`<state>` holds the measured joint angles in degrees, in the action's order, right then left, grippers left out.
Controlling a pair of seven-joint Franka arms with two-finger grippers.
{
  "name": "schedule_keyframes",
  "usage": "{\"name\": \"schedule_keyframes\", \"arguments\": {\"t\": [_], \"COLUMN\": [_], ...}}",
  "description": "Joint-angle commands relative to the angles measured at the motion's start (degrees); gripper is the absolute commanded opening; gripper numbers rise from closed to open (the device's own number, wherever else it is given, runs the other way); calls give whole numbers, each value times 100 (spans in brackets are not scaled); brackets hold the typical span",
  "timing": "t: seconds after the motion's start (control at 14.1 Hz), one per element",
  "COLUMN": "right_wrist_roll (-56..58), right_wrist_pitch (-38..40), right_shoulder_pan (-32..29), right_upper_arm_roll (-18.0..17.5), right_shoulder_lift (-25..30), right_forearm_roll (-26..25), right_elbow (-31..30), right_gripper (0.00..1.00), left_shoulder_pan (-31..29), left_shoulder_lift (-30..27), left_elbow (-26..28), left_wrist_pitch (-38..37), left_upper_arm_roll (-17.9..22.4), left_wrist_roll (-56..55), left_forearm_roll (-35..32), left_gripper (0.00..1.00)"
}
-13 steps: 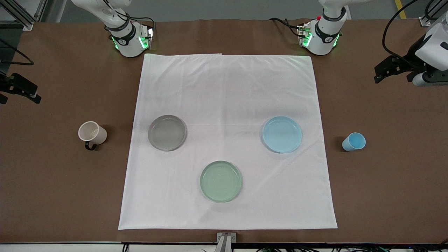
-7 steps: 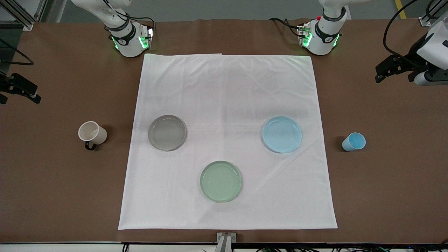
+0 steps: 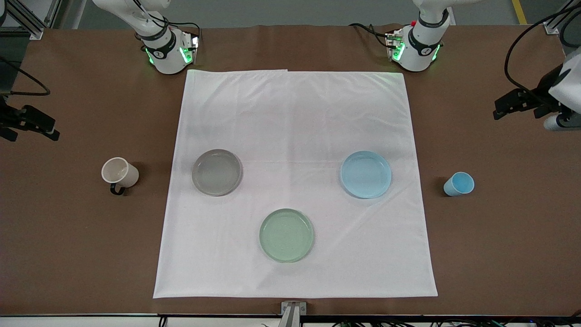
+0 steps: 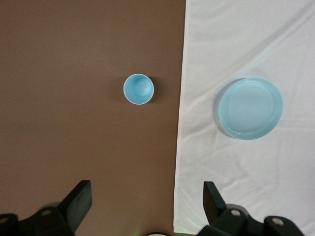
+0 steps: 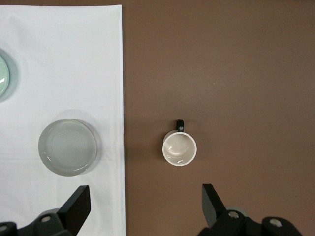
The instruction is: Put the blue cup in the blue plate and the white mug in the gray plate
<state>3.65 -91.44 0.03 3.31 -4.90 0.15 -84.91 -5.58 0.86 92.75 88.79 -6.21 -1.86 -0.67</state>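
Observation:
The blue cup (image 3: 459, 184) stands upright on the brown table, off the cloth, at the left arm's end; it also shows in the left wrist view (image 4: 138, 89). The blue plate (image 3: 366, 174) (image 4: 250, 108) lies on the white cloth beside it. The white mug (image 3: 119, 172) (image 5: 179, 148) stands upright at the right arm's end, its dark handle toward the front camera. The gray plate (image 3: 217, 172) (image 5: 67, 147) lies on the cloth beside it. My left gripper (image 3: 515, 103) (image 4: 146, 196) hangs open and empty, high over bare table short of the cup. My right gripper (image 3: 29, 129) (image 5: 145, 196) hangs open and empty, high over bare table short of the mug.
A pale green plate (image 3: 286, 235) lies on the white cloth (image 3: 295, 113), nearer to the front camera than the other two plates. The arms' bases (image 3: 165, 50) (image 3: 417, 47) stand at the cloth's edge farthest from the camera. Brown table surrounds the cloth.
My left gripper has shifted a little toward the blue cup and the table's end. My right gripper has shifted a little toward the white mug. Cups and plates have not moved.

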Motion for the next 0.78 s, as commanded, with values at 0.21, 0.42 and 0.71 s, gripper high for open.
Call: {"name": "schedule_keyframes", "arguments": {"t": [0.21, 0.42, 0.71], "right_wrist_roll": [-49, -31, 180], "right_wrist_pitch": [-119, -820, -2102], "right_shoulder_pan": [-134, -346, -443], "right_upper_arm_roll": [-23, -23, -23], "right_shoulder_lift": [-650, -1291, -1987], "right_forearm_roll": [-129, -120, -103], "right_elbow": [36, -235, -805], "right_gripper": [100, 100, 100], "left_shoulder_pan": [-242, -444, -628], "left_shoulder_lift": [424, 642, 1257], "left_elbow": [918, 1587, 1878], "left_wrist_pitch": [1312, 2429, 3371], "left_upper_arm_roll": [-3, -12, -12], "left_wrist_roll": [89, 89, 98], "left_forearm_roll": [-354, -372, -626], "left_gripper": [100, 100, 100]}}
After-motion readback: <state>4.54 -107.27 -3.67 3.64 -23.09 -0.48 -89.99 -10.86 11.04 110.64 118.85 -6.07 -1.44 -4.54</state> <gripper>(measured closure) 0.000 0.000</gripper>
